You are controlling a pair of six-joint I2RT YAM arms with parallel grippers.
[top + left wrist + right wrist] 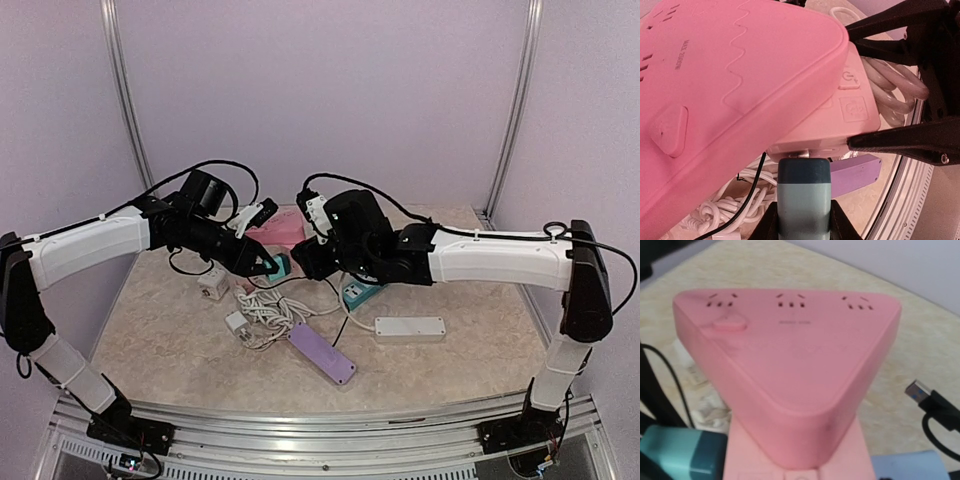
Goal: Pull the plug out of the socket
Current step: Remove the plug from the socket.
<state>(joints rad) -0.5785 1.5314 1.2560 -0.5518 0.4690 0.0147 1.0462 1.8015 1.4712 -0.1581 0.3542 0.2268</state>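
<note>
Table (450, 370): mottled beige top, both arms reaching in toward its middle.

Pink socket block (740, 90): triangular, rounded corners, three outlet groups along one edge. Sits tilted between the two grippers near table centre.

Purple power strip (322, 352): lies flat nearer the bases. White power strip (410, 328) just to its right, apart from it.

White cable bundle (265, 310): loose coil below the pink block.

Right gripper (303, 262): fingers spread wide around the block's narrow end and pressed on it, one per side.

Left gripper (804, 215): closed narrow, clamping the teal plug (804, 200) by its sides.

Teal plug: nose against the block's lower edge, a sliver of metal showing at the joint. Seated or partly out, cannot tell.

White cube adapter (211, 284): left of the cables.

USB connector (917, 390): loose end, right of the block.
</note>
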